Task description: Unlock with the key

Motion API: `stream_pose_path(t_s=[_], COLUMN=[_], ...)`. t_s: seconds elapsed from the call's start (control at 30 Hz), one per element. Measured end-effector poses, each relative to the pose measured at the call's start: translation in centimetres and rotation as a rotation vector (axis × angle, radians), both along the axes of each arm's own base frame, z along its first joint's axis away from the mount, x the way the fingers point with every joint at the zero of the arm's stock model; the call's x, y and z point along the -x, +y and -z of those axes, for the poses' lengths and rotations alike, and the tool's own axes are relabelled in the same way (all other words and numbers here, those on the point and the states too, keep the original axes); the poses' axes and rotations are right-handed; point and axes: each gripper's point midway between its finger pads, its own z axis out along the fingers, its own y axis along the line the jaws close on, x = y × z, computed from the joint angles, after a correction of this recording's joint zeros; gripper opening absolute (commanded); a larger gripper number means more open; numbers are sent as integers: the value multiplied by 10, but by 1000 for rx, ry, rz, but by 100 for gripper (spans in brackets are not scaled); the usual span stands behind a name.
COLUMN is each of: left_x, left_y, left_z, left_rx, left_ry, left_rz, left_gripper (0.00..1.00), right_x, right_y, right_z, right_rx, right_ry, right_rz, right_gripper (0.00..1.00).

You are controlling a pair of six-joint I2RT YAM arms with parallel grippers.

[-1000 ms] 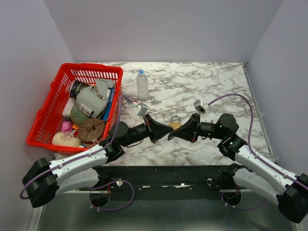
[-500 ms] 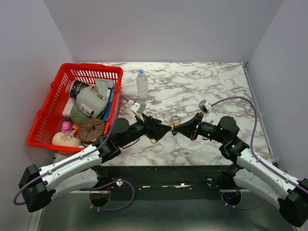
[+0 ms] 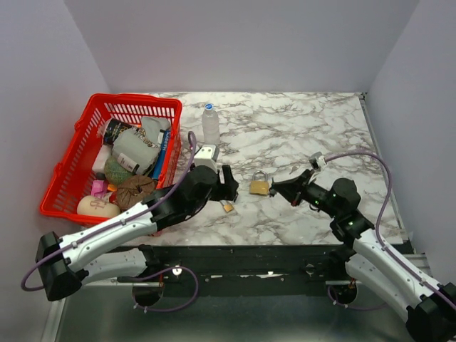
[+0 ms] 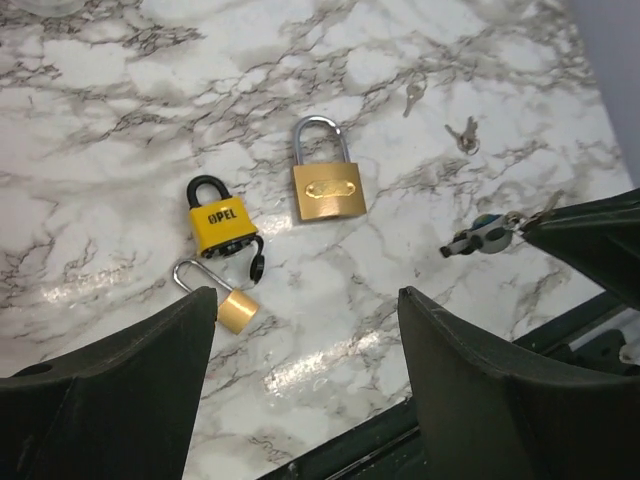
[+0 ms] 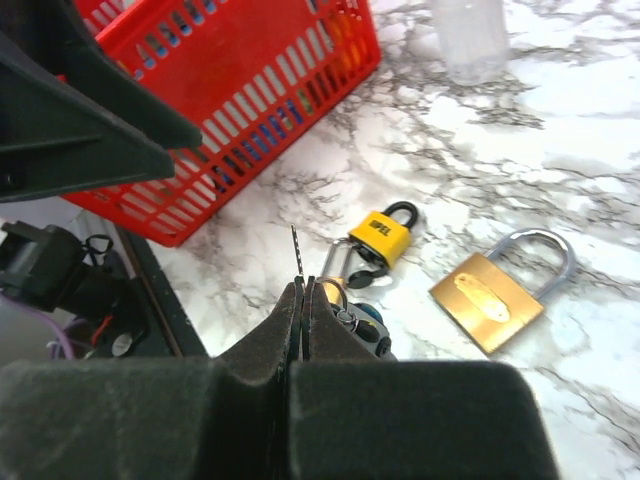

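A large brass padlock [image 3: 259, 186] [image 4: 328, 192] [image 5: 490, 296] lies flat on the marble, shackle closed, between the two grippers and touched by neither. My right gripper [image 3: 275, 189] [image 5: 304, 290] is shut on a key [image 5: 297, 254] whose thin blade sticks out past the fingertips, its ring and fob [image 4: 478, 237] hanging behind. My left gripper [image 3: 229, 188] [image 4: 305, 310] is open and holds nothing, just left of the brass padlock. A yellow padlock [image 4: 220, 224] [image 5: 380, 238] and a small brass padlock [image 4: 226, 301] [image 3: 228, 207] with its shackle swung open lie below the left gripper.
A red basket [image 3: 71, 182] [image 5: 240, 100] full of groceries stands at the left. A clear bottle [image 3: 210, 125] is upright behind the left gripper. Two loose keys [image 4: 462, 133] lie on the marble beyond the brass padlock. The table's black front rail [image 3: 242, 256] runs close by.
My left gripper opened. Both grippers drew apart; the right one pulled back right with the key.
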Motion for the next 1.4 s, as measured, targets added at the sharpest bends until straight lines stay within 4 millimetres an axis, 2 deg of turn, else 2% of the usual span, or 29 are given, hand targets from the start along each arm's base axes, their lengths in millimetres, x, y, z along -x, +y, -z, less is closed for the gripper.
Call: stream_pose_path(t_s=[0.13, 0.23, 0.3, 0.5, 0.63, 0.87, 0.97, 1.4], left_x=[1, 0, 0, 11, 15, 20, 20, 3], left_y=[-11, -21, -24, -12, -6, 2, 3, -24], left_z=[18, 36, 54, 104, 124, 170, 178, 187], left_rx=[-116, -182, -224, -308, -330, -392, -385, -300], left_ry=[63, 120, 165, 296, 339, 401, 411, 392], left_rz=[-7, -12, -24, -89, -118, -148, -154, -142], left_gripper=[82, 83, 78, 68, 66, 63, 61, 61], right_x=[-3, 0, 1, 4, 4, 6, 8, 14], right_y=[-15, -18, -20, -21, -21, -19, -19, -17], right_z=[-1, -8, -13, -14, -12, -7, -9, -14], right_rx=[-9, -18, -23, -18, -10, 1, -3, -26], right_ry=[-25, -59, -79, -88, -85, -70, -76, -75], right_rz=[50, 57, 58, 58, 56, 36, 32, 8], right_gripper=[1, 1, 1, 1, 1, 1, 1, 1])
